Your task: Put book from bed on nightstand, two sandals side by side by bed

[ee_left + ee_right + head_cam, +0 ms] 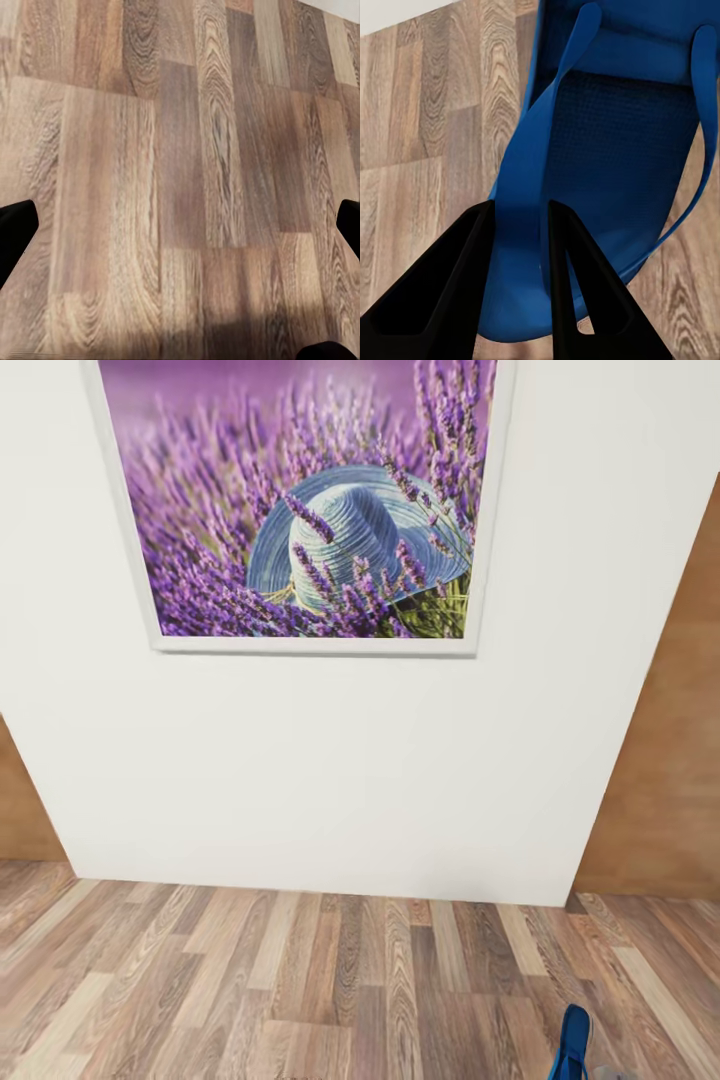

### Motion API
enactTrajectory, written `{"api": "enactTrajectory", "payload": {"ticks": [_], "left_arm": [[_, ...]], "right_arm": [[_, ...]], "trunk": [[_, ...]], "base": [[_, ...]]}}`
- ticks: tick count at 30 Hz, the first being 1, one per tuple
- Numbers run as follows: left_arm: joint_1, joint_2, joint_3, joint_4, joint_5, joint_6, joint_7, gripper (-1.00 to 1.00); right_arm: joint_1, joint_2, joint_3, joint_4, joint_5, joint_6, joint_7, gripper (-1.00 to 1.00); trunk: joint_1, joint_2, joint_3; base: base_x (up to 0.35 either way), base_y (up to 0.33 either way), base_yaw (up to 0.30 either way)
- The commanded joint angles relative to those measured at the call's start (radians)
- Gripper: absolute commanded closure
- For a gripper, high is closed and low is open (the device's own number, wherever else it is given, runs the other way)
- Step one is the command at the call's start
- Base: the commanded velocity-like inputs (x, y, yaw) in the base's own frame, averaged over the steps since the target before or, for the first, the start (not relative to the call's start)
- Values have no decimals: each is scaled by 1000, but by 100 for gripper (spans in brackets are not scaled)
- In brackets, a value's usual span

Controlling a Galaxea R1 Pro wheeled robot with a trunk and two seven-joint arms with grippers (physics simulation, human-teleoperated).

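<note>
A white wall [330, 780] carrying a lavender picture [300, 500] is faced, above the wood-plank floor [250, 980]. 1 blue sandal [607, 172] is pinched at its edge by the right gripper [521, 217], fingers nearly closed on it. The left gripper [180, 217] is held wide open, empty. Slipping from so thin a bite is judged possible.

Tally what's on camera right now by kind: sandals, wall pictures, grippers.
Bright blue flip-flop sandal: 1, pinched by its edge in the right gripper; its tip also shows in the head view.
White-framed lavender-and-hat picture on the white wall: 1.
Black grippers: 2, counting the left gripper over the wood-plank floor.
Total: 4.
</note>
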Motion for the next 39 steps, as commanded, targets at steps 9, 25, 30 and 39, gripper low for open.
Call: {"api": "enactTrajectory", "payload": {"ticks": [9, 25, 30, 39], "left_arm": [[-1, 0, 0, 1, 5, 0, -5, -100], [-1, 0, 0, 1, 6, 0, -5, -100], [-1, 0, 0, 1, 5, 0, -5, -100], [-1, 0, 0, 1, 5, 0, -5, -100]], "right_arm": [[0, 0, 7, 1, -9, -4, 5, 100], [0, 0, 7, 1, -9, -4, 5, 100], [0, 0, 7, 1, -9, -4, 5, 100], [0, 0, 7, 1, -9, -4, 5, 100]], "trunk": [[0, -1, -1], [0, -1, -1], [0, -1, -1], [0, -1, -1]], "base": [[0, 0, 291], [0, 0, 291], [0, 0, 291], [138, 0, 291]]}}
